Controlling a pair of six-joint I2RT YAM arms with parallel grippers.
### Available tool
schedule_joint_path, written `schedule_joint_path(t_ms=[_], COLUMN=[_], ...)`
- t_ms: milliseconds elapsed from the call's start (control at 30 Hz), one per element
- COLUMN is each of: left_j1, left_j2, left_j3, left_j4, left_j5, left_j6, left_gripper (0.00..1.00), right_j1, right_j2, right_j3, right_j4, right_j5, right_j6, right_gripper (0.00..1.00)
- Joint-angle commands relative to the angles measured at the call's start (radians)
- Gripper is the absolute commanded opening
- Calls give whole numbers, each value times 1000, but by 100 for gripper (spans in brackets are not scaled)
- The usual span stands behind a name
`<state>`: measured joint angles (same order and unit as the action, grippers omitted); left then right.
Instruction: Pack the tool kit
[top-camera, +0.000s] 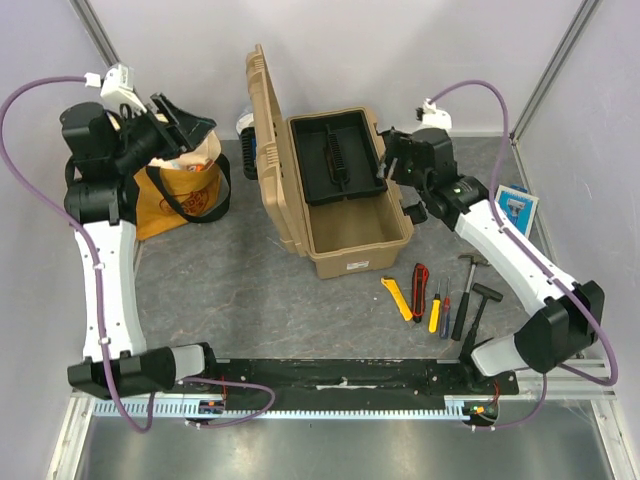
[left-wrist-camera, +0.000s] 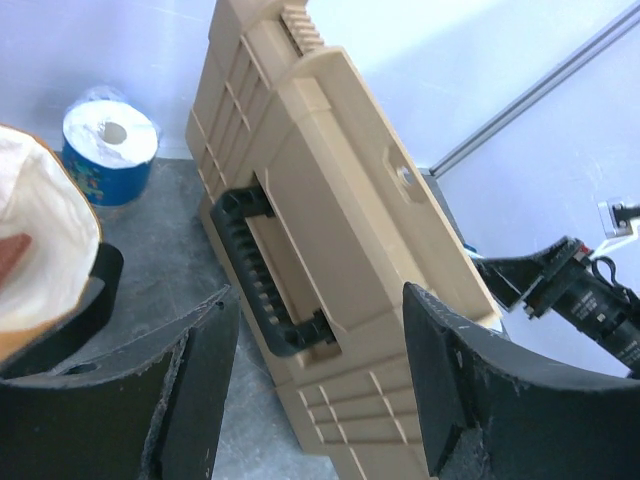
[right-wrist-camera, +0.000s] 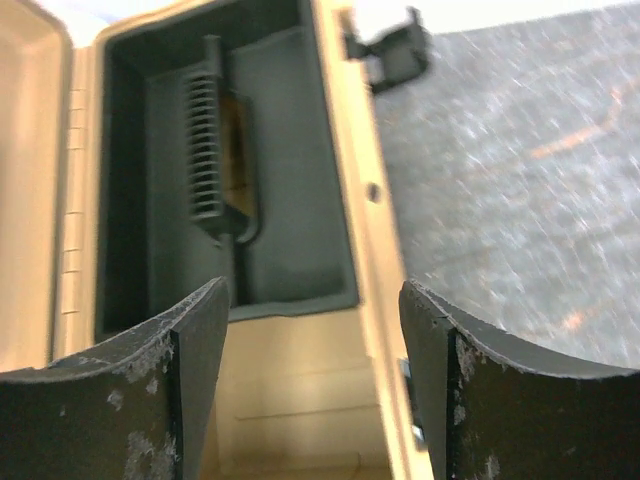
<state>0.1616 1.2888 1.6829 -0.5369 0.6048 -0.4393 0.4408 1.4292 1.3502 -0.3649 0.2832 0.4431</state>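
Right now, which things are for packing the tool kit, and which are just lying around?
For the job: toolbox, black tray, hammers, screwdrivers, red cutter, yellow cutter.

Just lying about: yellow cloth bag, toilet roll, blue-white packet.

The box (top-camera: 345, 235) sits in the middle of the table (top-camera: 230, 290). Its lid (top-camera: 262, 110) stands up on the left side. The tray (top-camera: 335, 155) rests in the box's far half. Left of the lid is the bag (top-camera: 185, 190), and a paper roll (left-wrist-camera: 105, 145) is behind it. In front of the box, to the right, cutters (top-camera: 397, 298), screwdrivers (top-camera: 436, 312) and hammers (top-camera: 465, 300) lie in a row. The packet (top-camera: 517, 207) lies far right.
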Motion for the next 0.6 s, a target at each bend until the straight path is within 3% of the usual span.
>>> schedule_joint_path(t_ms=[0,333,567], left_j1=[-4,-4,-8], left_j2=[-95,-310,-342], left_j3=[-72,-199,-242], left_j4=[3,-126,-140], left_j5=[0,-88,-96], left_j6=[-58,-39,-30], left_gripper=[72,72,72], right_j1=[108,245,263], right_j2=[88,361,500], right_j3=[125,331,458], right_j4=[89,152,116], right_j5=[-10,74,177], right_j6=[-153,-253,-299], right_gripper=[77,89,85])
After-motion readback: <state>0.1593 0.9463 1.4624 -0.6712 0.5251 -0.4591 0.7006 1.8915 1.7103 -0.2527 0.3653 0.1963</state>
